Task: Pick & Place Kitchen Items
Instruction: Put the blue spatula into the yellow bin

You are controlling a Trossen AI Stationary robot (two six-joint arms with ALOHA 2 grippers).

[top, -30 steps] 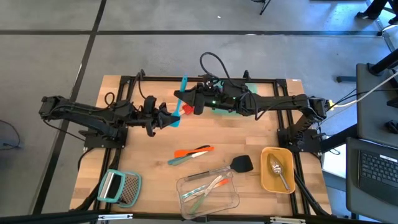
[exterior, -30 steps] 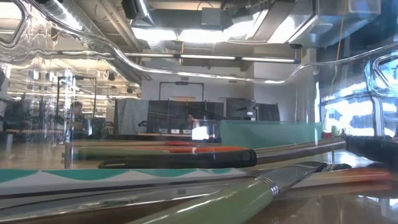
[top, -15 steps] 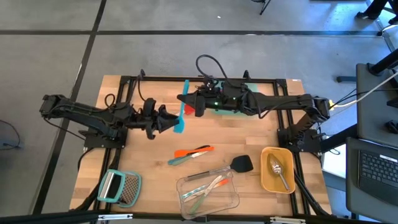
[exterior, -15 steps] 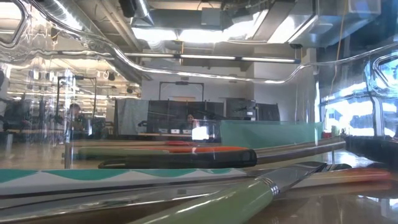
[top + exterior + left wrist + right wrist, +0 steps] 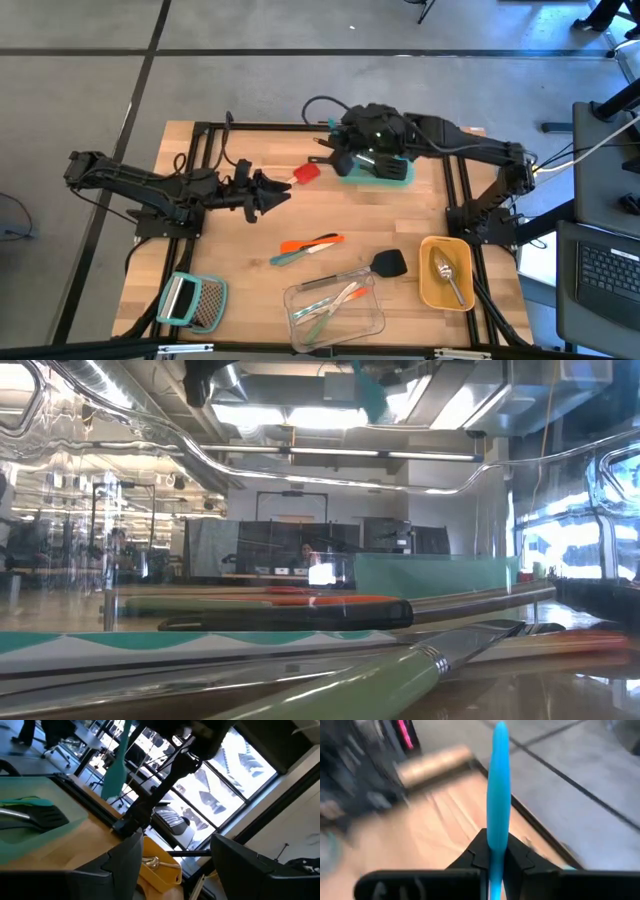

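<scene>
The right gripper (image 5: 496,857) is clamped on a slim blue spatula (image 5: 498,785), whose long axis runs straight out from between the closed fingers (image 5: 475,852) in the right wrist view; in the high view that gripper (image 5: 345,160) sits over the near-left edge of the teal tray (image 5: 400,172) at about 12 o'clock on the table (image 5: 420,215), and the blue tool itself is hidden there under the arm. The left gripper (image 5: 283,193) hovers at roughly 10 o'clock, pointing toward 3 o'clock, its fingers (image 5: 125,865) spread apart with nothing between them. A red spatula head (image 5: 306,173) shows just beyond that gripper's tip, toward 1 o'clock from it; a short stretch of its pale handle runs back toward the gripper. Near the table's middle an orange tool (image 5: 310,243) and a teal tool (image 5: 298,254) lie side by side, touching, long axes running roughly from 8 to 2 o'clock. A black spatula (image 5: 388,263) lies at about 5 o'clock, head toward 3 o'clock, steel handle running back over the clear container (image 5: 333,308), which holds several slim utensils. A silver spoon (image 5: 447,275) rests in the yellow container (image 5: 445,247), with its long axis along 11 to 5 o'clock. A flat grater with teal handle (image 5: 193,301) lies at 7 o'clock.
</scene>
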